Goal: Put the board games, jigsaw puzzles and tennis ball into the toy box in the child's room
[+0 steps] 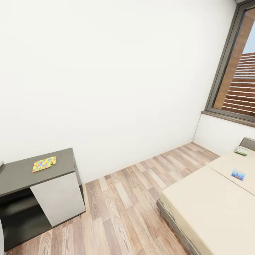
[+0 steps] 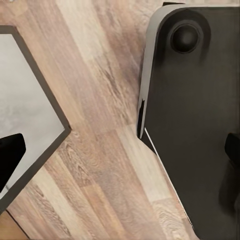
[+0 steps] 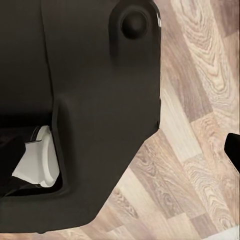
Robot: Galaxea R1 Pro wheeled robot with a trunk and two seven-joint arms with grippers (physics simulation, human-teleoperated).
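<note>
Puzzles: one jigsaw puzzle is lying flat on the dark-grey top of the low cabinet, near its back edge.
Games: two board games are sitting on the bed toward its far end; the blue one is lying well apart from the green-and-white one at the far edge.
Floor: wood planks are running between cabinet and bed.
Grippers: both wrist views are looking down at the floor and the robot's dark base; whether the jaws are open or closed, I cannot tell.
</note>
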